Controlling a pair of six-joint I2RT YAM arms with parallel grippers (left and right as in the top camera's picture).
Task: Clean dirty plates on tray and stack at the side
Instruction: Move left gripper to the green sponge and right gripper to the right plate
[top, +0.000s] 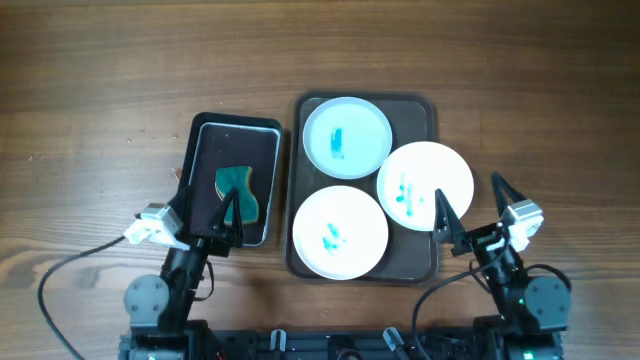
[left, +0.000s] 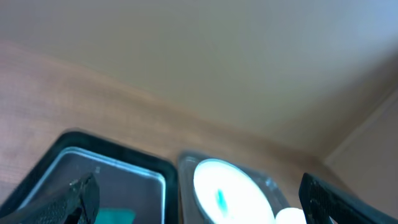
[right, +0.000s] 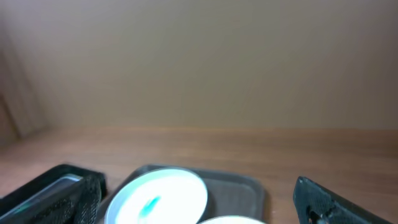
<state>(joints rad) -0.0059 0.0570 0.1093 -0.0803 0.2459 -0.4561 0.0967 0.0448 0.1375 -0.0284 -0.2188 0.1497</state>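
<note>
Plates (top: 340, 231) sit blurred and cropped in wrist views; left hand (top: 208, 207) and right hand (top: 469, 196) released.

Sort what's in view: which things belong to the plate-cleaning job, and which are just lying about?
Job: far plate, right plate, near plate, all blue-smeared; dark grey tray; sponge, probably the wiper; its black tray.
Lying about: only a loose cable.

Prob. robot lab: 2 arms (top: 186, 268) w/ cables (top: 52, 272) on wood table (top: 100, 80).
</note>
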